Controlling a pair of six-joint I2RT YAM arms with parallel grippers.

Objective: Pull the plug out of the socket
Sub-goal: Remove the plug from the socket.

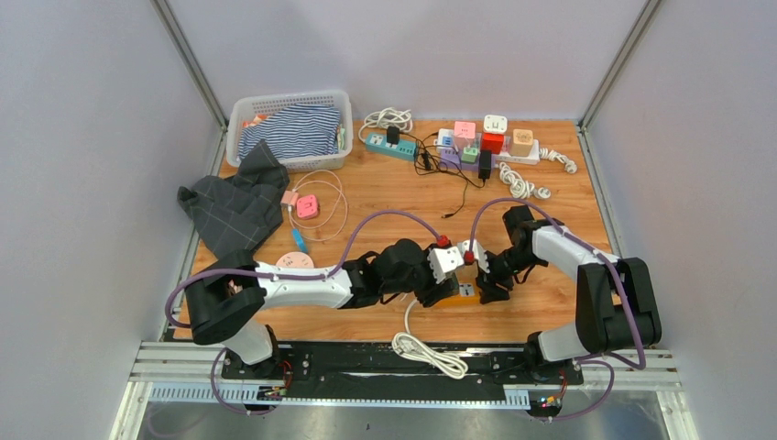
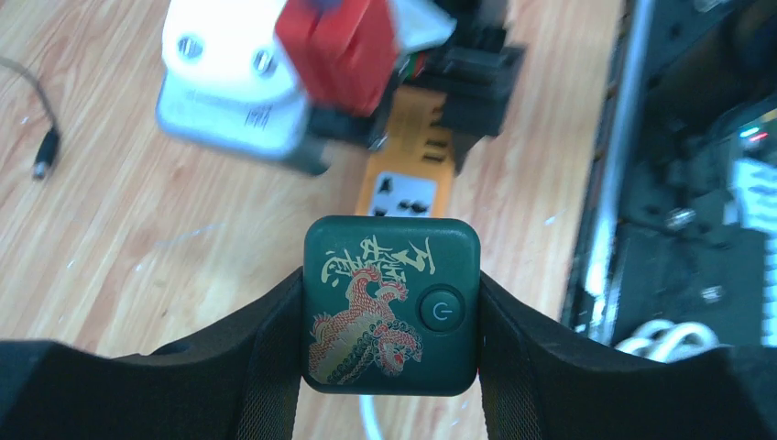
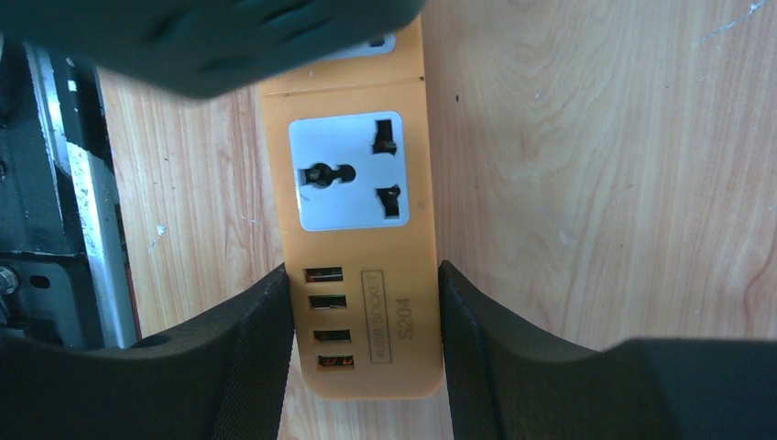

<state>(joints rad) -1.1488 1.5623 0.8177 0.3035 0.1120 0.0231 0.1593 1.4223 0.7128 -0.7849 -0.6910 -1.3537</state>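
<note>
Near the front edge of the wooden worktop (image 1: 385, 197), between the two arms: an orange power strip (image 3: 417, 266), lying flat; pinned at its USB end by the right end effector (image 3: 366, 335), half closed, one black finger (image 3: 247, 367) pressed to each long side; four USB ports (image 3: 328, 316) in a column between the fingers; just beyond them a white universal socket (image 3: 348, 171), nothing plugged in.

Gripped in the left end effector (image 2: 391, 307), part closed around it: a dark green square plug (image 2: 366, 275); gold lettering, a red-and-gold dragon and a round power button (image 2: 441, 310) on its top face; fingers (image 2: 261, 353) flat against two opposite sides. Placed over the strip's other end, past the white socket; seen from the right wrist only as a dark blur across the top of the strip; not seated in its socket but lifted clear.

Trailing from that end toward the arm bases: a white cable (image 1: 426, 348), coiled.

Further back: a white basket (image 1: 240, 110) with striped fabric (image 1: 291, 130); a dark grey cloth (image 1: 234, 211) draped beside it; a small pink cube (image 1: 307, 206) with a thin cord; a cluster of other strips and coloured adapters (image 1: 486, 142) along the far edge.
</note>
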